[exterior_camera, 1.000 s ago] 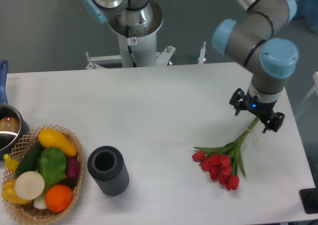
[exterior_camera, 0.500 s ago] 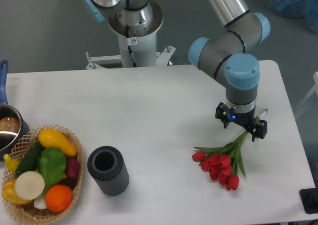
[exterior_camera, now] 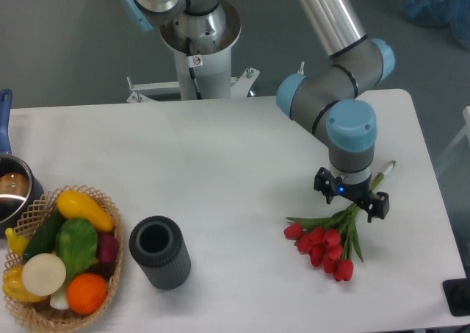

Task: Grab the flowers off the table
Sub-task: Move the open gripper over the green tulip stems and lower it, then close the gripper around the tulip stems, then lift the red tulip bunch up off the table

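The flowers (exterior_camera: 324, 243), a bunch of red tulips with green stems, lie on the white table (exterior_camera: 220, 164) at the front right. The blooms point to the front and the stem ends (exterior_camera: 386, 169) to the back right. My gripper (exterior_camera: 351, 199) hangs straight down over the middle of the stems, just behind the leaves. Its fingers are wide open and not touching the stems.
A dark cylinder (exterior_camera: 159, 251) stands upright at the front, left of centre. A wicker basket (exterior_camera: 110, 223) of colourful vegetables sits at the front left, with a pot (exterior_camera: 11, 190) behind it at the left edge. The arm's base (exterior_camera: 200, 46) stands behind the table.
The arm has swung left and forward along the stems, from over the stem ends to over their middle near the leaves. The flowers have not moved.
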### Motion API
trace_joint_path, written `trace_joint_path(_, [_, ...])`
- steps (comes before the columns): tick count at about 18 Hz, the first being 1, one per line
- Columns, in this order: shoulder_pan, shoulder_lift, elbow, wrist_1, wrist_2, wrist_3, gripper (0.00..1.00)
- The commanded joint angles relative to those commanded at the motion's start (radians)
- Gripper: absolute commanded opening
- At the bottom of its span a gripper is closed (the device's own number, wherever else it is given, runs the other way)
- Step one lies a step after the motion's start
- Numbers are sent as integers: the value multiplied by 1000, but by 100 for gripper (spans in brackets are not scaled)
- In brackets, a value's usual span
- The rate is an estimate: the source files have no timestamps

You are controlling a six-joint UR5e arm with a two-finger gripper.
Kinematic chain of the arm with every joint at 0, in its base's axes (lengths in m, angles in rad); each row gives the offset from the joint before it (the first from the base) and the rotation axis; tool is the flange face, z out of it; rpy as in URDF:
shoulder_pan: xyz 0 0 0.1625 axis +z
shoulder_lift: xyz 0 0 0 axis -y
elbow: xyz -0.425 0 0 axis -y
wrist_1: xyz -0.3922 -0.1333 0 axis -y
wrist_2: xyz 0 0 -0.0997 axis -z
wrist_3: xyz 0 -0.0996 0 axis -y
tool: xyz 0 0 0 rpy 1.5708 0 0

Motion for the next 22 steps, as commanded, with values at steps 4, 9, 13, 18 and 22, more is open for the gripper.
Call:
trace_joint_path(4, [-2,-20,-2,0,0,3,100])
trace_joint_path(9, [-3,-31,1,2,0,2,73])
trace_joint_path(13, [-11,-32,6,2,-2,-8,16])
trace_joint_path(18, [-11,4,9,-2,3,-11,0])
trace_joint_path(22, [3,35,37,-12,5,-6,0])
